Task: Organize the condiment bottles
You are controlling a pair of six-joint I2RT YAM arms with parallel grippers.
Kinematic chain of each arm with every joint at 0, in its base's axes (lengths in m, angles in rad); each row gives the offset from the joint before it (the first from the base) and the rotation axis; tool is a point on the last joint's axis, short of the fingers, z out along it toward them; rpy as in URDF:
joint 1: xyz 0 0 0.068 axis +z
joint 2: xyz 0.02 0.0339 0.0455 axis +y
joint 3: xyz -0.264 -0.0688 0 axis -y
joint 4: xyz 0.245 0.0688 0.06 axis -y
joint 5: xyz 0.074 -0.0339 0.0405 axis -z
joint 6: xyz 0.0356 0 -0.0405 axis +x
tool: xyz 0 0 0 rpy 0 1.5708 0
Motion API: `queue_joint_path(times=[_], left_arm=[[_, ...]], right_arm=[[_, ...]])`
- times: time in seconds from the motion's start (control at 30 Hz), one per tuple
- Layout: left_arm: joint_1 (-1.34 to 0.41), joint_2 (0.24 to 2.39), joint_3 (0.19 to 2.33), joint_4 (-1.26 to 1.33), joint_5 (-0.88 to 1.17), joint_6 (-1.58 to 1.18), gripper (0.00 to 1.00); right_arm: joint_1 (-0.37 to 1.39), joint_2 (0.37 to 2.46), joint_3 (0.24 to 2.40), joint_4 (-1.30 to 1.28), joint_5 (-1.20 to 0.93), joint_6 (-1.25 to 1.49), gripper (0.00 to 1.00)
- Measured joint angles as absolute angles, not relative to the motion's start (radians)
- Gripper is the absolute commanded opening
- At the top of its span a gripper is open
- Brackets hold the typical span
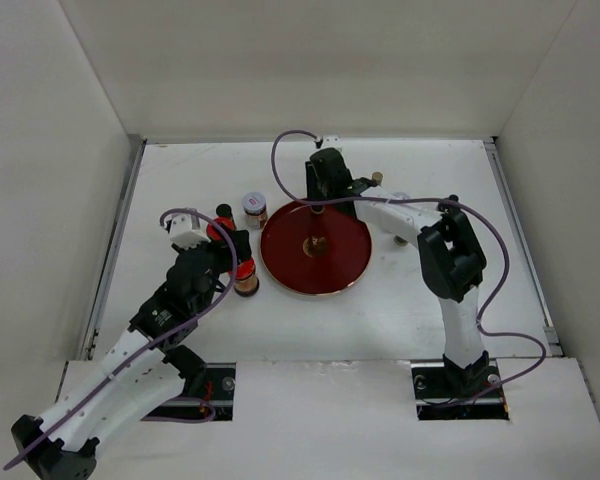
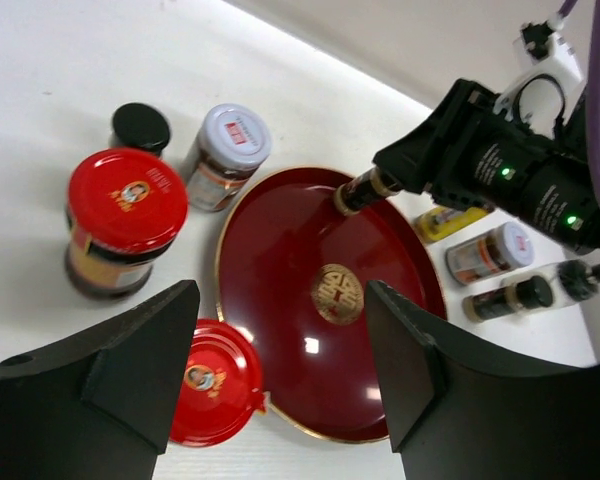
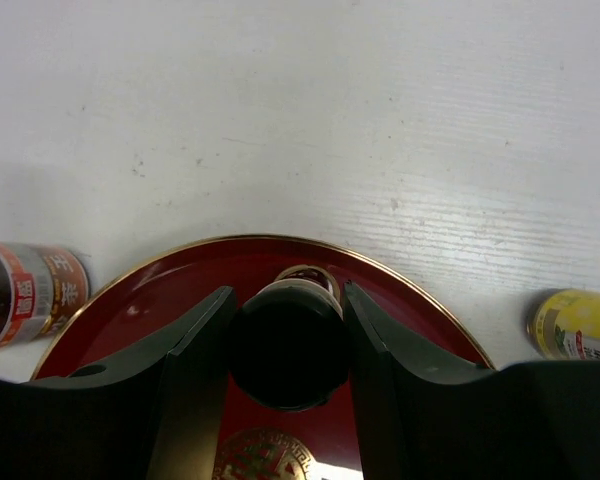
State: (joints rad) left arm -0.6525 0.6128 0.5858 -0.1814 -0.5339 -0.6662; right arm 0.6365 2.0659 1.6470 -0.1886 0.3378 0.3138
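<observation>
Gripping a slim amber bottle, the right gripper is hanging over the far side of the round red tray. Its jaws are pinching snug on the bottle. The right wrist view is showing the bottle's dark top filling the gap between the fingers, which the top view is hiding under the gripper body. The left wrist view is showing the bottle tilted, free end over the tray's inner slope; cannot tell if it is touching.

The left gripper is hovering at the tray's left rim with its jaws spread wide, gripping nothing. One red-capped jar is standing left of the tray. A second red-capped jar is sitting just beside the near-left rim, partly behind the left finger.

A black-capped jar and a white-lidded jar are standing beyond them, near the tray's far-left rim.

The left wrist view is showing the group right of the tray: a yellow bottle lying down, a second white-lidded jar, and a small black-capped bottle on its side. In the top view the right arm is mostly covering these. All are resting on the white table.
</observation>
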Motion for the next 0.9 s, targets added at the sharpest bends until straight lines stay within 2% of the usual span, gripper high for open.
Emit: queue_joint_path(times=[0.1, 0.2, 0.3, 0.4, 0.67, 0.9], left_arm=[[-0.643, 0.599, 0.586, -0.244, -0.535, -0.669, 0.80], [-0.641, 0.596, 0.586, -0.300, -0.535, -0.670, 0.90], [-0.649, 0.598, 0.586, -0.356, -0.535, -0.667, 0.95], [-0.667, 0.610, 0.591, -0.414, -0.539, -0.661, 0.97], [-0.713, 0.707, 0.678, -0.537, -0.582, -0.617, 0.96], [-0.777, 0.839, 0.736, -0.581, -0.637, -0.577, 0.95]], right_arm=[[0.636, 2.084, 1.656, -0.187, 0.337, 0.308, 0.40], [0.636, 2.091, 1.656, -0.184, 0.337, 0.308, 0.54], [0.637, 2.091, 1.656, -0.176, 0.339, 0.310, 0.67], [0.639, 2.091, 1.654, -0.163, 0.339, 0.312, 0.77], [0.657, 2.025, 1.583, -0.148, 0.329, 0.310, 0.94], [0.668, 1.755, 1.397, -0.102, 0.305, 0.321, 0.98]])
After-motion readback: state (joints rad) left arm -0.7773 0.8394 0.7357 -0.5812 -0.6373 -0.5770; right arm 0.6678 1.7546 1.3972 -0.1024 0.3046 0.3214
